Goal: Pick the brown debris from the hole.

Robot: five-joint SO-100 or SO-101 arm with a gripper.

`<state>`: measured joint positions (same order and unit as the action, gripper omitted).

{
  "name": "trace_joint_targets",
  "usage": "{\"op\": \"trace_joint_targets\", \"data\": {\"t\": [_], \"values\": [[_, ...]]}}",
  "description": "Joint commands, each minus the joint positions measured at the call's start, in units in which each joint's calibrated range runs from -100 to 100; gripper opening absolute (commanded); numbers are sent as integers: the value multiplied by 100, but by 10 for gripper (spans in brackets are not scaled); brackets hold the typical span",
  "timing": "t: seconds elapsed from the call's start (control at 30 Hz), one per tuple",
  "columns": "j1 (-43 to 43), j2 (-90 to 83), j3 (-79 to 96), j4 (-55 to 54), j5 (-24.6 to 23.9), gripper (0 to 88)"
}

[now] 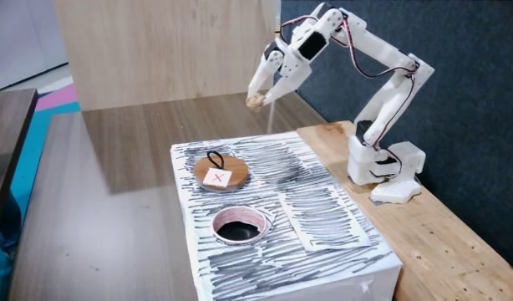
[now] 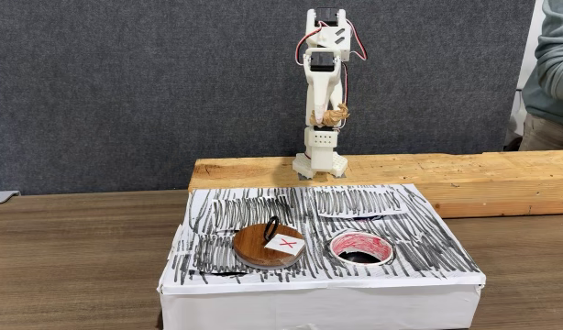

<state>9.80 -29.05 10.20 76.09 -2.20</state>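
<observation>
My white gripper [image 1: 258,99] hangs high in the air, up and behind the striped box, shut on the brown debris [image 1: 255,101], a small tan lump between its fingertips. In the front fixed view the gripper [image 2: 334,116] with the debris [image 2: 334,115] shows in front of the arm's column. The hole [image 1: 239,225] is a round dark opening with a pale pinkish rim in the white black-striped box top [image 1: 323,217]; it also shows at the box's near right [image 2: 360,247]. Nothing is visible inside the hole.
A round wooden disc [image 1: 220,173] with a black loop and a red-X card lies on the box beside the hole [image 2: 268,245]. The arm's base [image 1: 382,167] stands on a wooden plank [image 2: 465,174]. A person [image 2: 555,73] stands at the right edge.
</observation>
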Motion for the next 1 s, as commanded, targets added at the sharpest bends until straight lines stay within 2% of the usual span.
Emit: {"op": "trace_joint_targets", "data": {"t": [0.0,0.13,0.23,0.97], "values": [[22,-110,12,18,-149,106],[263,-144,352,10,-169,208],[482,-144,522,10,-154,247],[680,-152,692,1,-107,256]]}}
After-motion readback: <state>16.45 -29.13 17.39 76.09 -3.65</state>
